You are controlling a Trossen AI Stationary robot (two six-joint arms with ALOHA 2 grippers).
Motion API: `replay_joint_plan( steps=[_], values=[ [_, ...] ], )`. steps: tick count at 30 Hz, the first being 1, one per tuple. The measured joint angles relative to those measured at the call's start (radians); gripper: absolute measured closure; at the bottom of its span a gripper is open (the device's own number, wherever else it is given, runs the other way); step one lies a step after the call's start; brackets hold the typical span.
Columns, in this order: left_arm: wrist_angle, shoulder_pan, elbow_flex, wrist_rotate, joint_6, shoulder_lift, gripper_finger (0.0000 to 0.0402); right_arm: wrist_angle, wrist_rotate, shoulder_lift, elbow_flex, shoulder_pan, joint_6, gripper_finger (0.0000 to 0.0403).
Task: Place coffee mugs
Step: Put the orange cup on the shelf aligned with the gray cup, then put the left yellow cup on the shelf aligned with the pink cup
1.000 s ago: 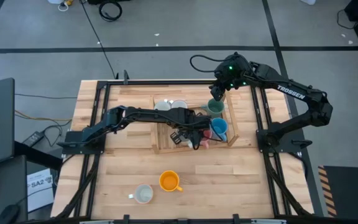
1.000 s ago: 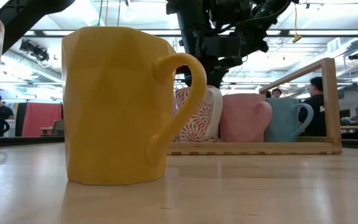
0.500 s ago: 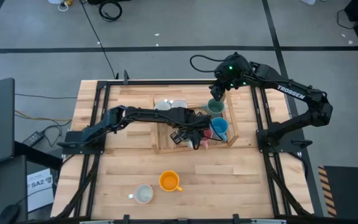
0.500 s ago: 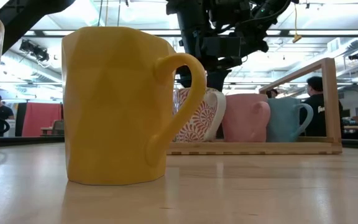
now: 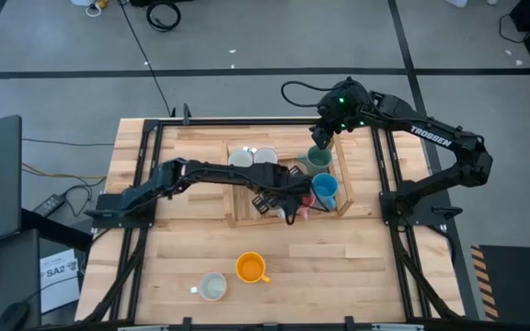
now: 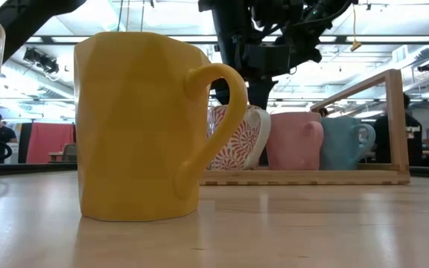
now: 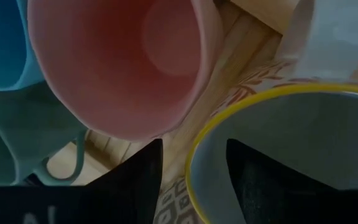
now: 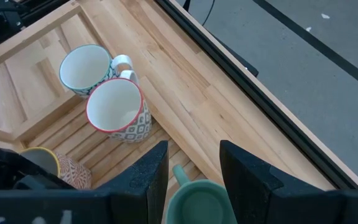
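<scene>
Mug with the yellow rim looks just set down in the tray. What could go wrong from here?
The left end effector straddles the yellow-rimmed mug's wall, fingers open; lifting at an angle could drag or tip it. The pink mug sits close beside it, so a sideways retreat may knock it. The right end effector hovers over the green mug in the same wooden tray; the arms could crowd.

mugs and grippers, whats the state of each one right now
orange mug: upright on the table, outside the tray
whitish-grey mug: upright on the table beside the orange one
pink mug: upright in the tray
blue mug: upright in the tray
patterned mug: upright in the tray, left gripper open astride its rim
dark green mug: upright below the right gripper, open
</scene>
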Motion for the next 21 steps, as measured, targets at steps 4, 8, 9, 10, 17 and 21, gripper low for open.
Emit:
replay_joint_plan(
  steps=[4,8,9,10,17,21],
  values=[
    [-0.001,-0.014,0.0,-0.027,0.0,0.0,0.0217,0.0,0.0,0.0,0.0,0.0,0.0,0.0253],
    [-0.003,-0.021,0.0,-0.03,0.0,-0.001,0.0217,0.0,0.0,0.0,0.0,0.0,0.0,0.0253],
    [-0.006,-0.022,0.0,-0.031,0.0,-0.003,0.0217,0.0,0.0,0.0,0.0,0.0,0.0,0.0253],
    [-0.015,-0.022,0.0,-0.034,0.0,-0.005,0.0217,0.0,0.0,0.0,0.0,0.0,0.0,0.0253],
    [-0.022,-0.02,0.001,-0.059,-0.071,-0.05,0.0217,-0.003,0.0,0.0,0.0,0.0,0.0,0.0253],
    [-0.02,-0.019,0.001,-0.059,-0.097,-0.077,0.0217,-0.003,0.0,0.0,0.0,0.0,0.0,0.0253]
  ],
)
